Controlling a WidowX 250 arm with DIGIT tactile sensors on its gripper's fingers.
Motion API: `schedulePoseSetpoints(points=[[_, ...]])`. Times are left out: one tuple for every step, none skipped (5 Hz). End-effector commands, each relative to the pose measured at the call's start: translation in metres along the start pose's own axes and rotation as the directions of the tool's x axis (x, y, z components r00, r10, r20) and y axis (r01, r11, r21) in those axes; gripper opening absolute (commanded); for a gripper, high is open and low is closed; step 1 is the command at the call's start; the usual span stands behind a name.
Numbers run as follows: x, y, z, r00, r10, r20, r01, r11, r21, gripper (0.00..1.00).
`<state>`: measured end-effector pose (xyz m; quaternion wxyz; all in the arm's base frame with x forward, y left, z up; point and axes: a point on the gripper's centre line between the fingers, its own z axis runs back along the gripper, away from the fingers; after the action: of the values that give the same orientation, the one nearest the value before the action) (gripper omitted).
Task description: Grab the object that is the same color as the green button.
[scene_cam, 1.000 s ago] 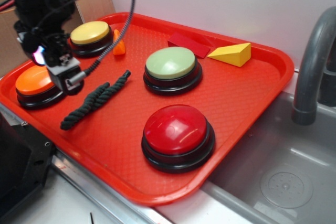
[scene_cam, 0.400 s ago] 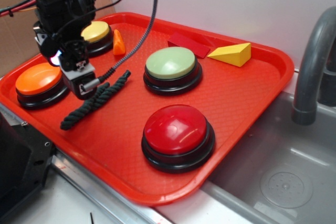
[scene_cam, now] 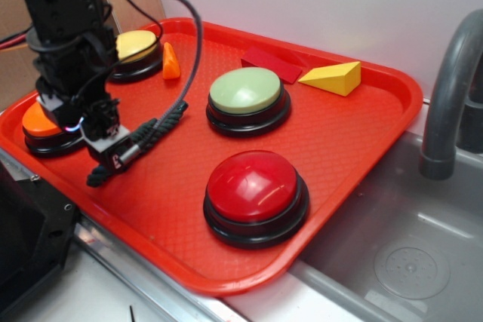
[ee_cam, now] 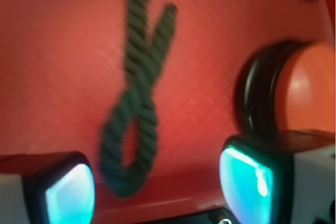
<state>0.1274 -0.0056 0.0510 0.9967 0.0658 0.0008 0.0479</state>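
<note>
hand (scene_cam: 113, 152): mine — low over the left part of the tray, fingers spread apart with nothing between them; in the wrist view the two glowing pads (ee_cam: 247, 179) sit at the bottom edge, wide apart
rope (scene_cam: 155, 132): dark green, twisted, folded double, lying flat on the tray; my hand covers its middle in the exterior view, and the near end pokes out below-left of it; in the wrist view the looped end lies between my pads but nearer the left one, not touched as far as I can tell — that picture is blurred
green button (scene_cam: 246, 90): pale green dome on a black base, mid tray, right of the rope and apart from it
orange button (scene_cam: 38, 122): just beside my hand on the left, partly hidden by my arm
yellow button (scene_cam: 137, 44): back left, behind my arm
orange cone (scene_cam: 171, 60): beside the yellow button
red button (scene_cam: 253, 185): front of tray
yellow wedge (scene_cam: 332, 78): back right
tray (scene_cam: 362, 126): red, textured, on the tabletop beside a sink
</note>
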Motion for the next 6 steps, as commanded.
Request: schedulePoseSetpoints(points=[[0.009, -0.01, -0.012, 1.0, 0.002, 0.008, -0.002, 0.999, -0.033, 1.0], [0.015, -0.023, -0.009, 0.999, -0.04, 0.032, 0.041, 0.998, -0.047, 1.0], [0.018, -0.035, -0.003, 0.996, -0.055, 0.065, 0.06, 0.995, -0.08, 1.0], [0.016, -0.035, -0.007, 0.996, -0.057, 0.063, 0.063, 0.994, -0.086, 1.0], [0.012, -0.025, -0.022, 0.998, -0.047, 0.049, 0.052, 0.992, -0.114, 1.0], [0.016, -0.016, -0.032, 0.997, -0.061, 0.053, 0.067, 0.99, -0.123, 1.0]])
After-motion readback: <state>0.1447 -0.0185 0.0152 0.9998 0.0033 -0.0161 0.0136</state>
